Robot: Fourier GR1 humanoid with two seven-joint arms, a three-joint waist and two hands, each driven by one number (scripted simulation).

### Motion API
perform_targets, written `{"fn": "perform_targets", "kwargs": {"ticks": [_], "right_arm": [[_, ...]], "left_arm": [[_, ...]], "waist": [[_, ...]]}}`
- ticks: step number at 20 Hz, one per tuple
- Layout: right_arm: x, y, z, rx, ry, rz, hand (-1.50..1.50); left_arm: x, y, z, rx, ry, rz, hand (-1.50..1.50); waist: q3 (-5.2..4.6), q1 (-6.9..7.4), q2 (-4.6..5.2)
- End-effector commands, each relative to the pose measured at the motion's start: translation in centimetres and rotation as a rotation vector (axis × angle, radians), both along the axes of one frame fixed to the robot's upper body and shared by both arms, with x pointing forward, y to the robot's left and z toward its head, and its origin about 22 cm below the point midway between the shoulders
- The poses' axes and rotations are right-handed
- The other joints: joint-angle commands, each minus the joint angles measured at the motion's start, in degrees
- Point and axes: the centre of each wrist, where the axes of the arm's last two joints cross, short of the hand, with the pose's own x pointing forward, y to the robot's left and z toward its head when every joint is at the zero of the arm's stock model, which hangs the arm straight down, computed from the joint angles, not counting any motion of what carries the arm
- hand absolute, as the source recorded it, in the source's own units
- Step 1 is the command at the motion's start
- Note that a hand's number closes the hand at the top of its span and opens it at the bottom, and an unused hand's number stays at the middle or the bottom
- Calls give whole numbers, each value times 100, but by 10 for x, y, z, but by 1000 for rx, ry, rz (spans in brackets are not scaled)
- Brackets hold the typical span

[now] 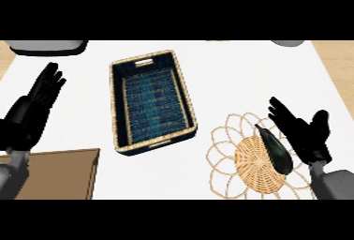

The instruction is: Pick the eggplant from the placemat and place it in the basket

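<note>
White counter top [249, 79] across most of the view — pale wood floor [335, 61] showing past its right and upper left edges. Brown wooden board [59, 173] at lower left. Grey shapes cut off at the top edge — too little visible to name. Even, soft light.

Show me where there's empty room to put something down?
The basket holds nothing. Bare white counter lies right of the basket, above the placemat, and below the basket beside the brown board. It is crowded on the placemat, where the eggplant lies beside the open right hand.
</note>
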Motion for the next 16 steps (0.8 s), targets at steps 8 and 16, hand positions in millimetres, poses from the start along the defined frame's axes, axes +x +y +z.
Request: {"fn": "perform_targets", "kwargs": {"ticks": [8,16], "right_arm": [[28,18,16,791,-526,351,150],[7,-75,34,381,-635,261,-150]], "left_arm": [[-13,0,-50,45,262,82,0],[7,-25,-48,61,300,90,0]], "waist": [[198,-37,-25],[82,-47,-115]]}}
